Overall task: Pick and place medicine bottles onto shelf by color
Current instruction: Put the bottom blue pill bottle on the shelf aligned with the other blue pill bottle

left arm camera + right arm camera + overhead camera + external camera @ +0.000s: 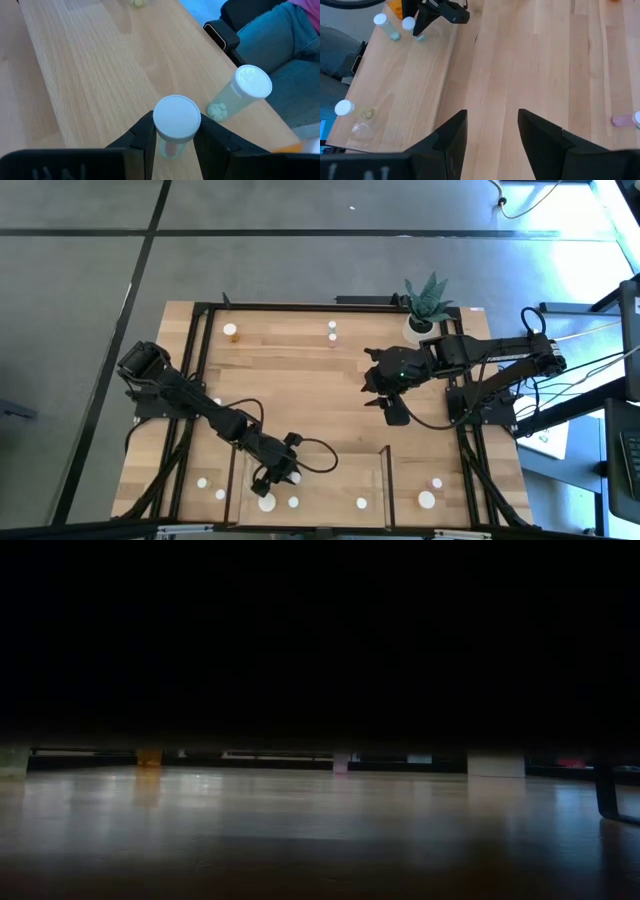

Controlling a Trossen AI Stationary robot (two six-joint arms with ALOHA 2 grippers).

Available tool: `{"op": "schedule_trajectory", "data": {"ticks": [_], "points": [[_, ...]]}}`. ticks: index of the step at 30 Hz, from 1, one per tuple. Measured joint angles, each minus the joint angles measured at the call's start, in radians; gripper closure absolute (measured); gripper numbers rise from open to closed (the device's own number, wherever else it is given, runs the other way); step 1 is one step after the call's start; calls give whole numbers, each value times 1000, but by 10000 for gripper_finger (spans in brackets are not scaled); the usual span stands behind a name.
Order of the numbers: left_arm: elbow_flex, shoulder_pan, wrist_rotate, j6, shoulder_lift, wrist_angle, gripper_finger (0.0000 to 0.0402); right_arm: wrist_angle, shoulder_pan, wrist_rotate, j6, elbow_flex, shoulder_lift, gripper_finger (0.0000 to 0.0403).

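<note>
My left gripper [272, 480] is over the left end of the shelf [330, 480], a light-wood board with dark bars on its short sides. It is shut on a white-capped medicine bottle [176, 120] with a clear body. A second bottle [245, 90], holding greenish pills, stands upright on the board just beside it. Other white-capped bottles [267, 502] [361, 502] stand on the shelf. My right gripper [385, 398] is open and empty over the table's middle right, and its view shows bare wood between its fingers [492, 135]. My left gripper pinches the bottle's body just under the white cap [170, 146] between its two fingers [145, 137], one on each side. The fingers slant down from above. The bottle is upright. The fingers hide its base, so I cannot tell whether it stands on the board.
An amber bottle [231, 330] and a pinkish one [332, 330] stand near the far edge. Loose bottles stand at the near left [203, 481] and near right [427, 500]. A white pot with a spiky plant [425, 315] is at the far right. Blue cloth [280, 45] lies beyond the near edge.
</note>
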Motion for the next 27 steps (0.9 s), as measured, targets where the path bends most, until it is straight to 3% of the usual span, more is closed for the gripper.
{"op": "schedule_trajectory", "data": {"ticks": [13,27], "points": [[-1,0,-4,0,0,0,277,0,0,0,-2,0,0,226],[-1,0,-7,0,0,0,222,0,0,0,0,0,0,226]]}}
